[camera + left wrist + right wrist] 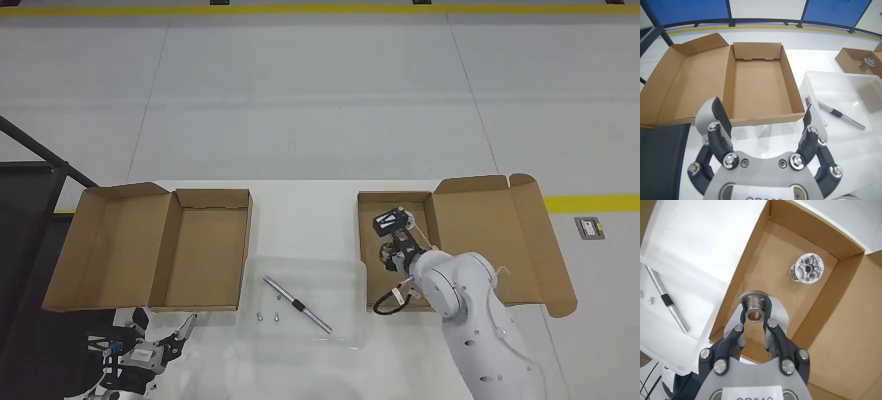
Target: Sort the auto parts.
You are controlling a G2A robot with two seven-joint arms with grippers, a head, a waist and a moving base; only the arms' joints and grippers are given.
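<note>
My right gripper (754,311) is shut on a steel flanged hub (754,305), held above the floor of the right cardboard box (810,313). A silver toothed hub (807,270) rests inside that box farther in. In the top view the right arm's wrist (397,245) hangs over the same box (372,255). My left gripper (763,114) stands open near the table's front left corner, nothing between its fingers, just short of the empty left cardboard box (761,89). A metal rod with a black band (297,304) and two small bolts (266,317) lie in the clear plastic bin (340,270).
Both boxes have their lids folded flat outward, the left lid (105,245) and the right lid (495,240). A black frame (30,150) stands off the table's left side. A black cable (392,302) loops by the right arm.
</note>
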